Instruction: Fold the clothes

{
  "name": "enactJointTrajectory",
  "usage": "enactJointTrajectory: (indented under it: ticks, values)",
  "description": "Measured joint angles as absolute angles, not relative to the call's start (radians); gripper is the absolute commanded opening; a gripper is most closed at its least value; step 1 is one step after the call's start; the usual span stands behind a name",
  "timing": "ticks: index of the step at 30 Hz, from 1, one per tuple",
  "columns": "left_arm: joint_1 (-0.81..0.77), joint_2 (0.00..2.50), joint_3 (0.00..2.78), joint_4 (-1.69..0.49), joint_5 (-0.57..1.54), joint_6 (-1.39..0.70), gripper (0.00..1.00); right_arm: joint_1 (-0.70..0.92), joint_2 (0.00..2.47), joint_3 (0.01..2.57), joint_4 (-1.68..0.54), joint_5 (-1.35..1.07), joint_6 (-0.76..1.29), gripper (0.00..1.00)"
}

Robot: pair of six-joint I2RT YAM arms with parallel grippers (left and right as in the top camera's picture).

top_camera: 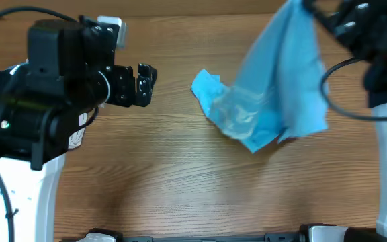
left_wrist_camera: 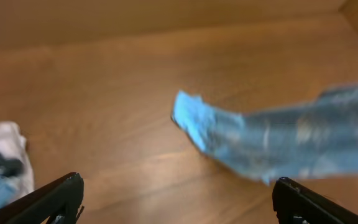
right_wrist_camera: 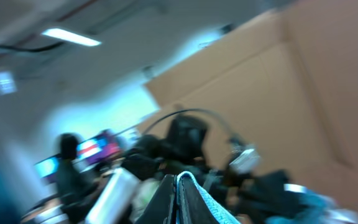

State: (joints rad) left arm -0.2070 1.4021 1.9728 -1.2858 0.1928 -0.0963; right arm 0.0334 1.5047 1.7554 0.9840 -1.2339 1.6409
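Note:
The clothes (top_camera: 281, 81), a light-blue T-shirt, hang in a crumpled drape from the top right down to the table, where the lower end (left_wrist_camera: 260, 143) lies bunched. High at the back right, my right gripper (top_camera: 306, 7) is shut on the shirt's upper edge. In the right wrist view its closed fingertips (right_wrist_camera: 178, 183) pinch a blue hem (right_wrist_camera: 207, 202). My left gripper (top_camera: 146, 82) is open and empty, left of the shirt and apart from it. Its two dark fingers (left_wrist_camera: 61, 193) stand wide over bare wood in the left wrist view, the shirt beyond them.
The wooden table (top_camera: 153, 175) carries both white arm bases (top_camera: 32, 195) at its front corners. A white crumpled item (left_wrist_camera: 2, 155) lies at the left edge of the left wrist view. The right wrist view is blurred and shows brown cardboard (right_wrist_camera: 278, 93) and room clutter.

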Motion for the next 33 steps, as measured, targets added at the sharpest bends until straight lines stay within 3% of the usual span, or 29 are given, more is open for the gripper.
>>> enactJointTrajectory:
  ticks: [7, 12, 14, 18, 25, 26, 28, 31, 33]
  values:
    - [-0.207, 1.401, 2.013, -1.293, 0.163, -0.096, 1.00, 0.231, 1.506, 1.768, 0.982, -1.198, 1.600, 0.04]
    - [-0.207, 1.401, 2.013, -1.298, 0.159, -0.096, 1.00, 0.192, 1.502, 1.858, 0.836, -1.218, 1.514, 0.04]
    - [-0.207, 1.401, 2.013, -1.298, 0.158, -0.096, 1.00, 0.127, 1.495, 1.869, 0.691, -1.235, 1.450, 0.04]
    - [-0.207, 1.401, 2.015, -1.293, 0.154, -0.096, 1.00, -0.115, 1.497, 1.885, 0.117, -1.274, 1.237, 0.06]
    - [-0.207, 1.401, 2.017, -1.279, 0.152, -0.096, 1.00, -0.463, 1.624, 1.877, -0.682, -1.229, 0.640, 0.07]
    - [-0.207, 1.401, 2.017, -1.279, 0.152, -0.096, 1.00, -0.496, 1.660, 1.877, -0.762, -1.192, 0.559, 0.13]
    - [-0.207, 1.401, 2.017, -1.280, 0.152, -0.096, 1.00, -0.529, 1.712, 1.875, -0.852, -1.129, 0.458, 0.56]
    - [-0.207, 1.411, 2.017, -1.294, 0.152, -0.096, 1.00, -0.564, 1.795, 1.874, -0.937, -1.020, 0.344, 0.77]
    - [-0.207, 1.427, 2.017, -1.310, 0.152, -0.096, 0.99, -0.573, 1.832, 1.874, -0.981, -0.973, 0.290, 0.80]
